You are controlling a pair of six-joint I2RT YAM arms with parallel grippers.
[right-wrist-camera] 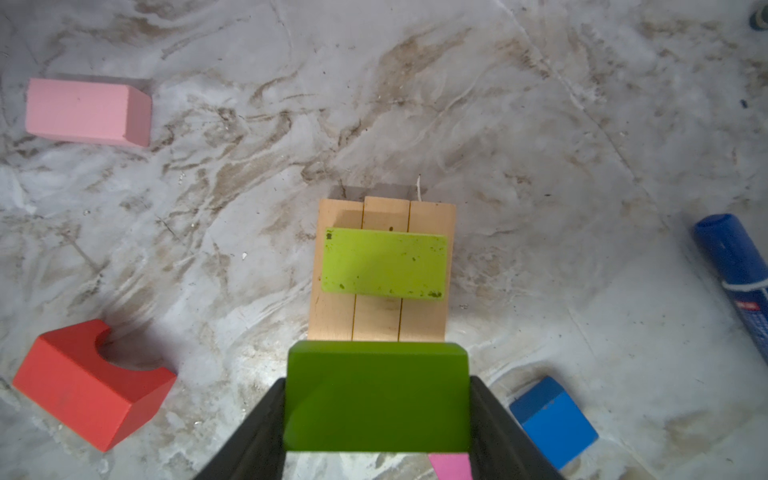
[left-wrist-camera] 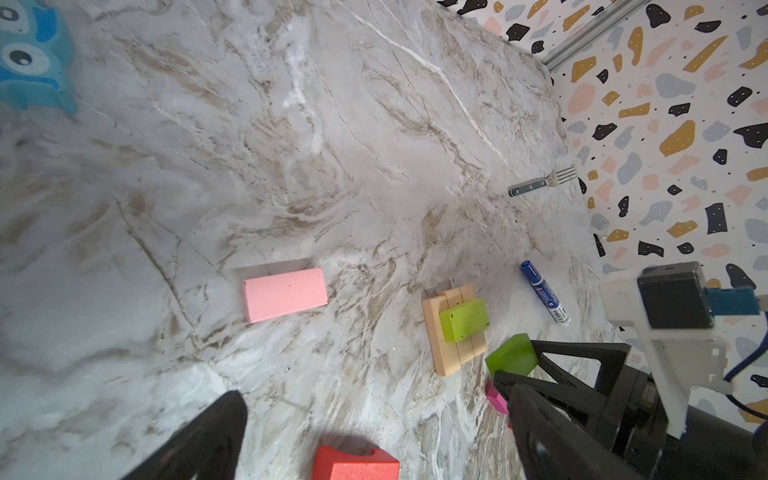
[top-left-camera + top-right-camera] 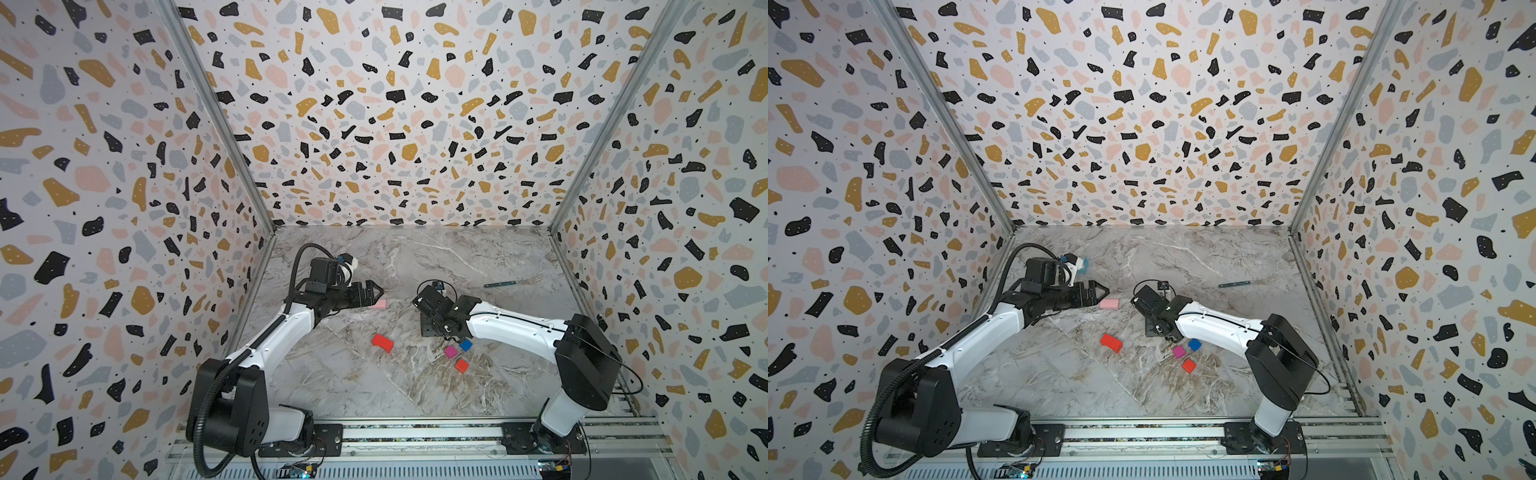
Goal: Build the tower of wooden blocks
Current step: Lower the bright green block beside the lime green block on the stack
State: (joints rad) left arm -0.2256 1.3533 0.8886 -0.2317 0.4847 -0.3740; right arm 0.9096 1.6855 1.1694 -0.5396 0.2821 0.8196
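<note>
Closest to me, the orange-red cube (image 3: 461, 365), magenta cube (image 3: 450, 352), blue cube (image 3: 466, 344) and notched red block (image 3: 383, 342) lie loose on the marble. Just past them the right gripper (image 1: 378, 382) is clamped on a green block (image 2: 512, 356), held at the near edge of the tower (image 1: 332, 320) (so far three tan pieces side by side with one lime block (image 1: 384, 262) across them).

The bare tan strip on this side looks narrower than the held block, so I'd expect it to overhang and tip, or shove the lime one along. Coming in low could spread the loose tan pieces.

Further back, the left gripper (image 3: 1100, 290) hangs with its jaws apart beside the pink block (image 3: 1110, 304).
</note>
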